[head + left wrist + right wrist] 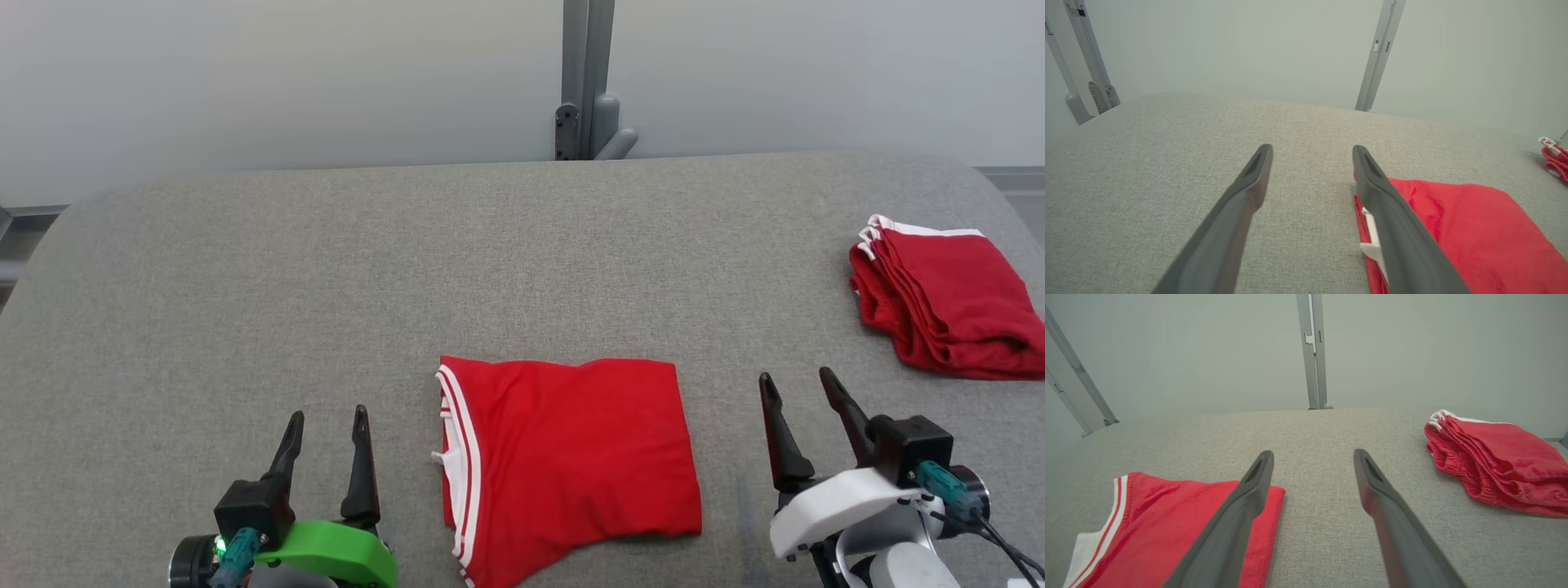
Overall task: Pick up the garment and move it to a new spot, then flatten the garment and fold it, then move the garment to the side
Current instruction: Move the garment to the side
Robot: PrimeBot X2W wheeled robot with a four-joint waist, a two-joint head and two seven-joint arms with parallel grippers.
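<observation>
Head view, left gripper (326,418): two long dark tapered fingers on a green mount, pointing up the picture, spread apart and holding nothing.
Head view, right gripper (796,377): same dark fingers on a white mount, leaning slightly left, spread apart and empty.
Head view, red garment (571,465): folded into a rough rectangle, lying flat between the two grippers and apart from both; white double stripe along its left edge; soft knit with shallow creases.
Head view, stack of red garments (939,302): folded pile with white trim at the table's right edge, well apart from the red garment.
Head view, table (326,286): grey woven cloth cover with rounded far corners.
Head view, metal post (586,82): grey upright behind the table, against a pale wall.
Left wrist view, left gripper (1312,149): matte fingers wide apart above bare cloth, nothing between them.
Left wrist view, red garment (1474,232): lower right, its striped edge partly behind one finger; contact cannot be told.
Right wrist view, right gripper (1313,454): fingers wide apart over bare cloth, empty.
Right wrist view, red garment (1167,522): lower left, its corner behind one finger.
Right wrist view, stack of red garments (1498,465): at right, layered edges visible.
</observation>
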